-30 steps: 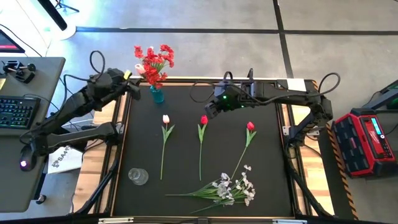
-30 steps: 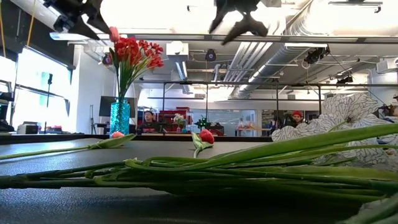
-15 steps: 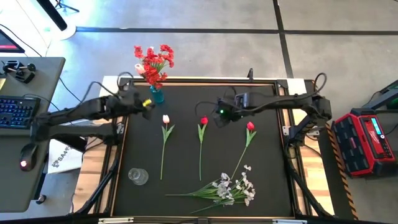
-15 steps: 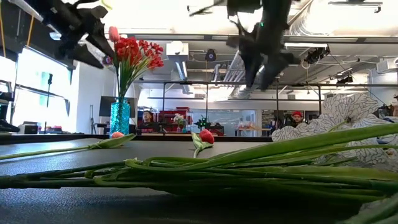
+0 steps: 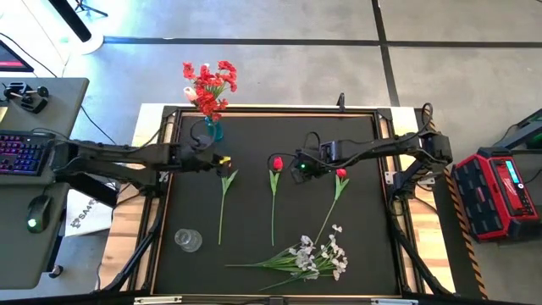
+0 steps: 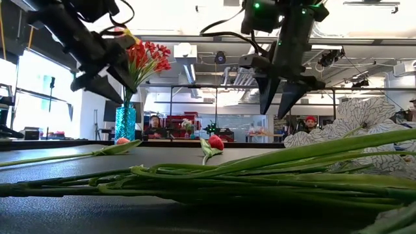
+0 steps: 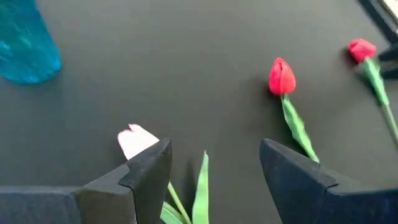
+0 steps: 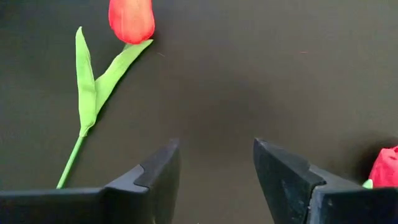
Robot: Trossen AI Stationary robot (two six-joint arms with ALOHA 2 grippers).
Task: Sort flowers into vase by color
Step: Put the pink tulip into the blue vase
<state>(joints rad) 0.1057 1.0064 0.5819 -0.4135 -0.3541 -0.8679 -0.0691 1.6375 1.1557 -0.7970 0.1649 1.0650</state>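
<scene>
Your left gripper (image 5: 222, 161) sits left of centre in the overhead frame, low over the black table (image 5: 364, 246), with its fingers (image 7: 146, 171) spread apart and nothing between them. Its wrist camera shows the pale pink tulip bud (image 7: 137, 140) just beside one fingertip, and that flower's green leaf (image 7: 200, 190) runs up through the gap (whether anything touches, you cannot tell).

Your right gripper (image 5: 298, 168) is near the middle of the overhead frame, also open and empty. It hangs over bare table between two red tulips: the middle tulip (image 5: 277, 163) just to its left and the right-hand tulip (image 5: 340, 173) a little to its right. On its wrist camera you see one red bud with its leaf and stem (image 8: 131, 18) at upper left and a sliver of the other bud (image 8: 384, 168) at the right edge.

All three tulips lie flat, stems pointing toward the bottom of the overhead frame. Below them, at lower centre, the spray of white blossoms (image 5: 318, 256) lies on its side. A small clear glass vase (image 5: 188, 240) stands empty at lower left. At the table's top edge, left of centre, the blue vase (image 5: 213, 129) already holds the bunch of red flowers (image 5: 207, 85).

In the level view both open grippers hang above the table, the left (image 6: 107, 81) in front of the red bunch.
</scene>
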